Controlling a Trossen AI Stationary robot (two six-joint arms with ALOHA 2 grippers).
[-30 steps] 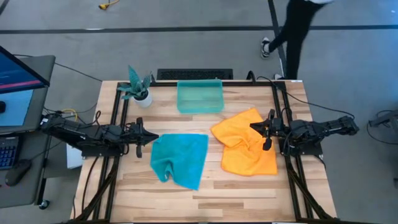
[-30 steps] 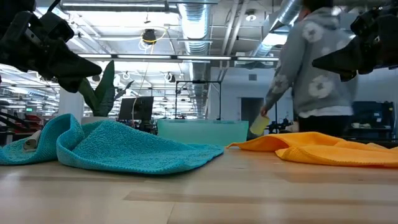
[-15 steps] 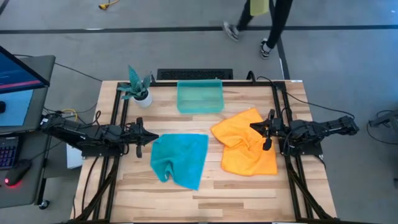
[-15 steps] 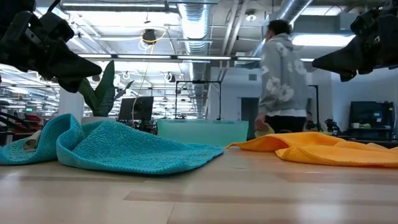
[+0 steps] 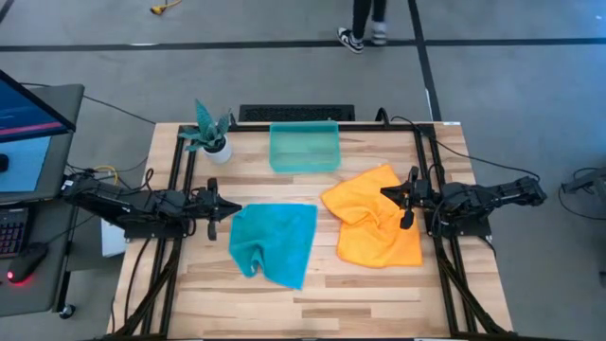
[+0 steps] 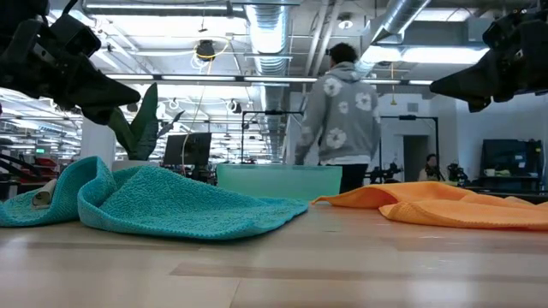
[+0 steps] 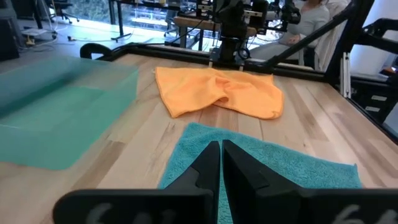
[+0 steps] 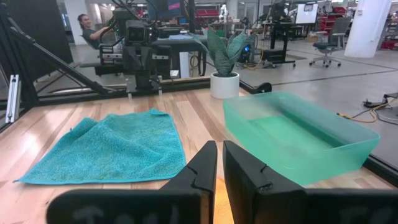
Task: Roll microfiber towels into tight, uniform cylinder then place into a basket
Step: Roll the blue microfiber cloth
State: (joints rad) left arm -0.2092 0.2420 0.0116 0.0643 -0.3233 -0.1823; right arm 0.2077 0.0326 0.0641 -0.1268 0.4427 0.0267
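While both towels lie unrolled — teal towel [image 5: 275,242] before clenched left gripper [image 5: 230,210], orange towel [image 5: 371,227] under right gripper [image 5: 402,207], fingers nearly together, empty — rolling awaits; basket [image 5: 304,148] unfilled.

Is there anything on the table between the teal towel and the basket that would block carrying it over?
Nothing visible does. Bare wood lies between the teal towel and the basket. The white pot with a plant stands off to the basket's side, and the orange towel lies off to the other side.

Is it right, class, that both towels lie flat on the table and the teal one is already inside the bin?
No. The teal towel lies on the table, not in the bin, which holds nothing. The high view shows it. Both towels, orange too, do lie unrolled.
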